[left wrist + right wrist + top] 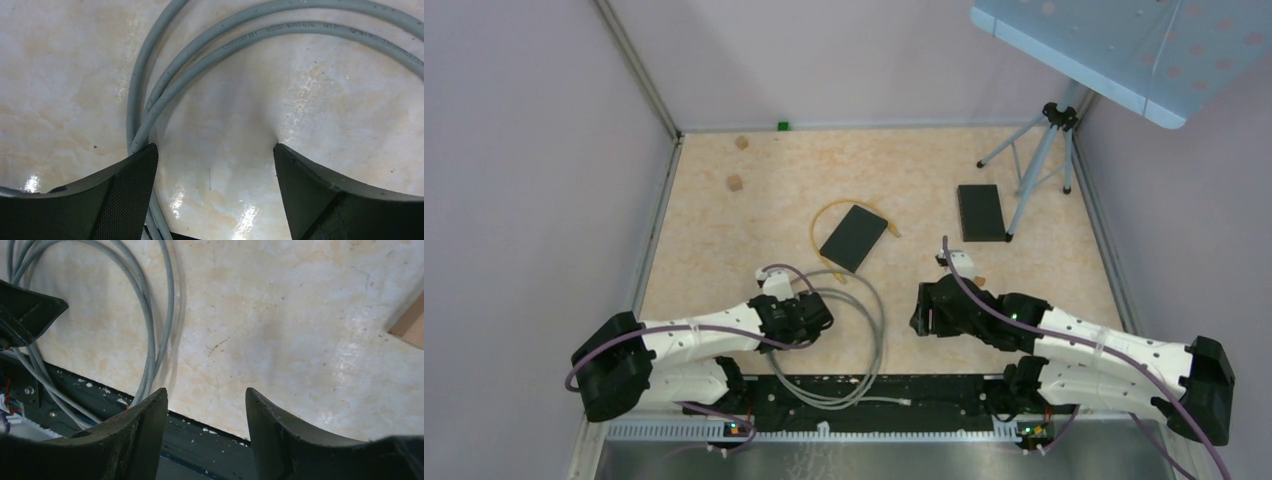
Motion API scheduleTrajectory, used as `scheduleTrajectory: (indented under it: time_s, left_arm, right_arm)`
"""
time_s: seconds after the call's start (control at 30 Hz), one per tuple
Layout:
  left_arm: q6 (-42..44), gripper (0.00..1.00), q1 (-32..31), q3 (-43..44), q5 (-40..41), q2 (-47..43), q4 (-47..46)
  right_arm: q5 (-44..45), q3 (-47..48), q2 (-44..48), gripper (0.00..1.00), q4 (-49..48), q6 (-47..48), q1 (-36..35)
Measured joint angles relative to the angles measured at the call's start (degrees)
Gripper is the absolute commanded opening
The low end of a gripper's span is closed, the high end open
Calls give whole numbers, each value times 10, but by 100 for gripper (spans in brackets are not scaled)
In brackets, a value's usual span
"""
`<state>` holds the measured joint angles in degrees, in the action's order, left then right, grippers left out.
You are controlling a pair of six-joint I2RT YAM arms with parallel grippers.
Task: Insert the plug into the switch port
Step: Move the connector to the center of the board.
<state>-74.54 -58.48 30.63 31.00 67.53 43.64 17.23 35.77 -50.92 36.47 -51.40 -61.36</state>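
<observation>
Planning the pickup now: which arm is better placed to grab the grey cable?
Left. The left gripper hangs open directly over the grey cable loops. The right gripper, also open, faces bare table, with the cable off to its side.

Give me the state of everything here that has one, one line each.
left tool: open, nothing held, low over the table.
right tool: open, nothing held.
grey cable: coiled loose on the table, not held.
yellow cable: curved around the middle box; cannot tell whether it is plugged in.
middle box: lying flat.
right box: lying flat, beside the tripod.
</observation>
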Motion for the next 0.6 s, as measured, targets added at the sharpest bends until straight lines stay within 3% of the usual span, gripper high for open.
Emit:
scheduleTrajectory:
  time_s: [0.27,0.47,0.6]
  left_arm:
    - [-10,93,0,-3,4,-33,43]
    - [-17,99,0,-3,6,-35,53]
    - [-46,99,3,-6,14,-52,74]
  right_arm:
    - [-60,1,-58,55,-83,44,0]
    - [-63,38,-143,55,-113,55,0]
    - [-64,45,-151,55,-139,58,0]
